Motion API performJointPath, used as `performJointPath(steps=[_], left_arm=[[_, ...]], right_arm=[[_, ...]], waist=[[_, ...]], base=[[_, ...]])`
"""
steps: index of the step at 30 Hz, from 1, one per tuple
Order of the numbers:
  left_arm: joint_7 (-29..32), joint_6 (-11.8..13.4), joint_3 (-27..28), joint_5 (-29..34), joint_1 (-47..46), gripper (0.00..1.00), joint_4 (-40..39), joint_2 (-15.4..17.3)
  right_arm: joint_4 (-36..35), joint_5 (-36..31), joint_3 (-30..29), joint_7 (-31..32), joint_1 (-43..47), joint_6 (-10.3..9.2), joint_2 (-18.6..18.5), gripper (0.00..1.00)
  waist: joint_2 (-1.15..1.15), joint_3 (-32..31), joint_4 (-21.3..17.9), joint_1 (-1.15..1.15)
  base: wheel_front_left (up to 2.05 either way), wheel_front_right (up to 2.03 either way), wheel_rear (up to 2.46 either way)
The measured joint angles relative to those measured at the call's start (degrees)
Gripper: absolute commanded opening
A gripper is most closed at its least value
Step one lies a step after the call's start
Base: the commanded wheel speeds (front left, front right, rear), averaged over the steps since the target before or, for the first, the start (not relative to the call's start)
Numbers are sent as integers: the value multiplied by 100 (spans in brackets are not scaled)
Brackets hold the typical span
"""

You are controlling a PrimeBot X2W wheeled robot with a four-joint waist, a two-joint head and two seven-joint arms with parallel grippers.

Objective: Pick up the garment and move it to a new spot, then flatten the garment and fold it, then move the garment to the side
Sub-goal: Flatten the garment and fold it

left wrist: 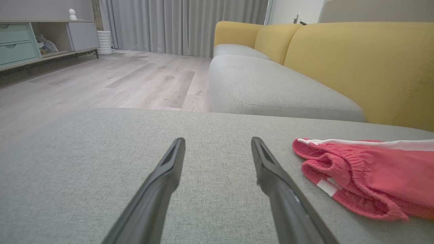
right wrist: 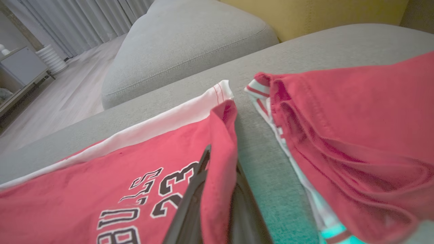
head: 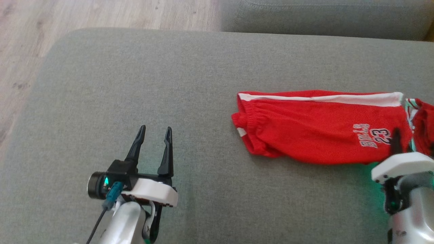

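Red Bulls shorts [head: 315, 125] are seen lying on the right of the grey sofa cushion [head: 169, 84], judged light and floppy, so the leg hem pinched in the closed right gripper [head: 395, 140] seems a fair hold, the left gripper [head: 154, 130] is held wide open and empty, and blurry clutter is made out in the sideboard [left wrist: 15, 34] shelf.

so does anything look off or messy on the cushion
Nothing spilled or damaged. The shorts are rumpled at the waistband end, and the right pincer holds their hem pinched up. A second red garment lies bunched beside them on the cushion.
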Motion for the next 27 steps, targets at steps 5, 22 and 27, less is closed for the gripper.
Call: performJointPath(steps=[5, 22, 27], left_arm=[[0, -31, -63, 1, -2, 100, -12, 2], [0, -49, -133, 24, -26, 100, 165, 1], [0, -48, -187, 20, -24, 100, 168, 1]], right_arm=[[-448, -2, -276, 26, 135, 0, 68, 0], [-700, 1324, 1871, -190, -323, 0, 86, 0], [-643, 1615, 2726, -272, -453, 0, 86, 0]], waist=[[0, 99, 14, 2], [0, -121, 430, 1], [0, -170, 632, 1]], base=[[0, 0, 0], [0, 0, 0], [0, 0, 0]])
